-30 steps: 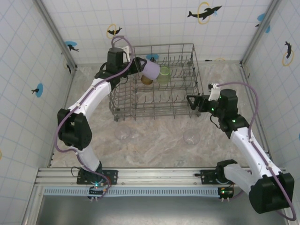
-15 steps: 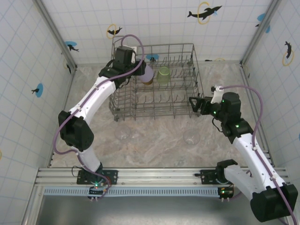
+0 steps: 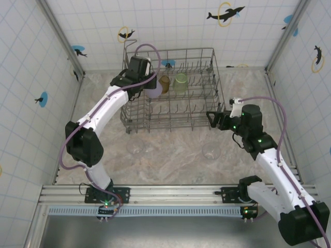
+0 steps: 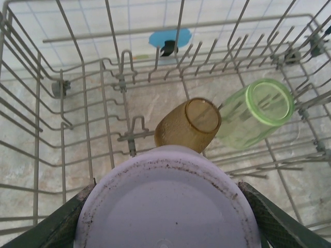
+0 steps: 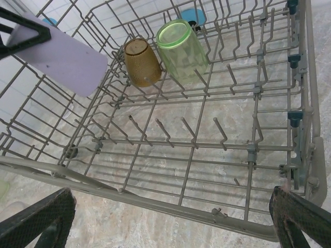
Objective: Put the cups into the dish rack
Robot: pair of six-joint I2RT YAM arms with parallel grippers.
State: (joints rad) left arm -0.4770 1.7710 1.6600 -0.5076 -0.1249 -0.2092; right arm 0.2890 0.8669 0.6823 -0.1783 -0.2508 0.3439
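Note:
My left gripper (image 3: 148,88) is shut on the lilac cup (image 3: 154,92), holding it bottom-up inside the left part of the dish rack (image 3: 178,50). In the left wrist view the lilac cup's base (image 4: 165,206) sits between my black fingers (image 4: 54,230). Just beyond it an amber cup (image 4: 189,126) and a green cup (image 4: 256,116) lie tilted on the rack's tines (image 4: 62,129). My right gripper (image 3: 213,117) stands open at the rack's right side, nothing between its fingers. From there I see the lilac cup (image 5: 67,59), amber cup (image 5: 140,62) and green cup (image 5: 183,46).
Two clear cups stand on the marbled table in front of the rack, one on the left (image 3: 136,148) and one on the right (image 3: 211,151). The rack's near rim (image 5: 155,199) runs just ahead of my right fingers (image 5: 41,217). Tiled walls close in the table.
My left gripper has carried the lilac cup leftward and lower into the rack, to beside the amber cup. My right gripper has shifted slightly by the rack's right side and stayed open.

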